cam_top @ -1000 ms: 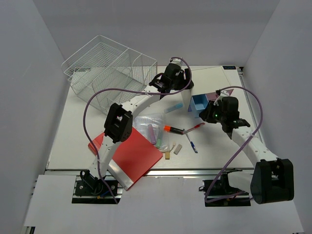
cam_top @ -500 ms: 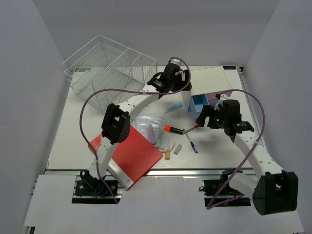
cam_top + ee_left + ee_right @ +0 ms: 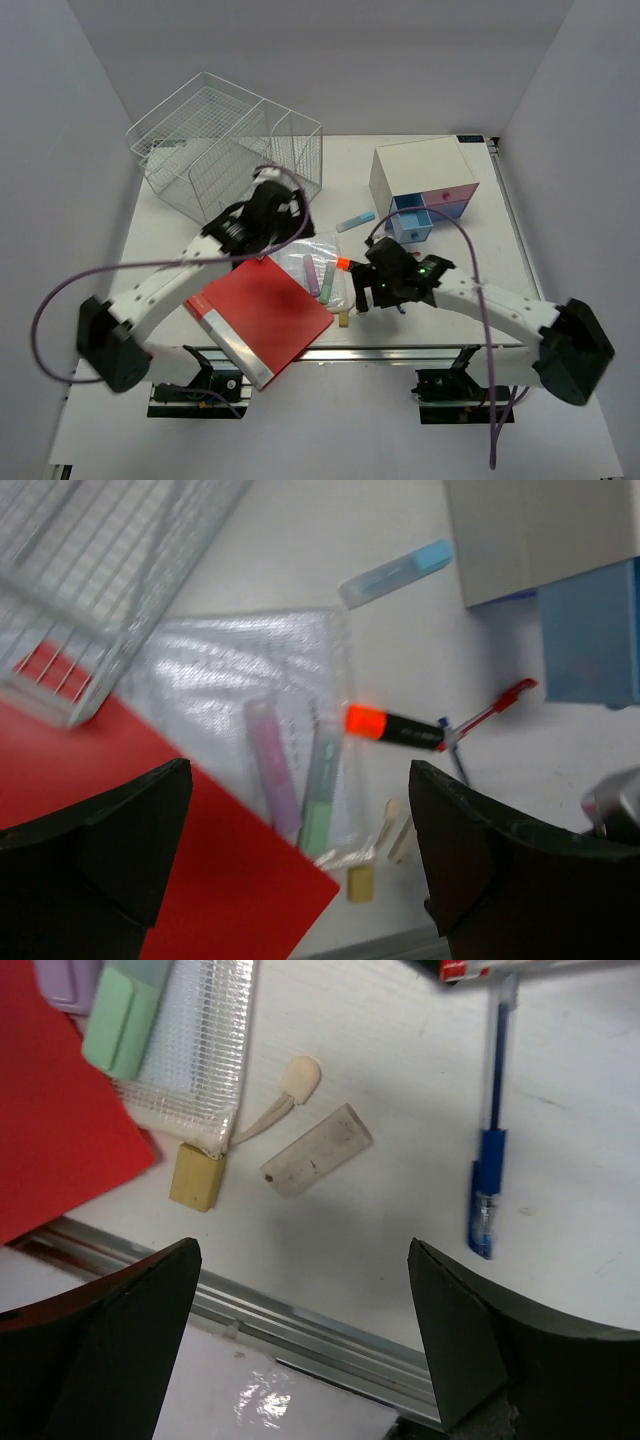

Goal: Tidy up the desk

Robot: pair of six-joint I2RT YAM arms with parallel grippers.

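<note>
- Surface (image 3: 480, 250) has stuff scattered around.
- Left hand (image 3: 300, 840) wide open, empty, mesh pouch (image 3: 250, 710) below it.
- Right hand (image 3: 300, 1330) open too, eraser (image 3: 315, 1149) right under it.

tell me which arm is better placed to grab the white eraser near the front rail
Right. The right end effector, open, hangs just over the white eraser; the left end effector, also open, sits farther back by the wire basket.

- A blue pen (image 3: 490, 1175) lies on the white tabletop (image 3: 400, 1250), to the right.
- A pale eraser (image 3: 316, 1150) sits just beside a mesh pouch's (image 3: 195, 1055) tan tag (image 3: 197, 1175).
- A green highlighter (image 3: 125, 1025) is on the pouch, and a red folder (image 3: 50, 1120) lies at left.
- The claw (image 3: 303, 1250) gapes wide, holding nothing.
</note>
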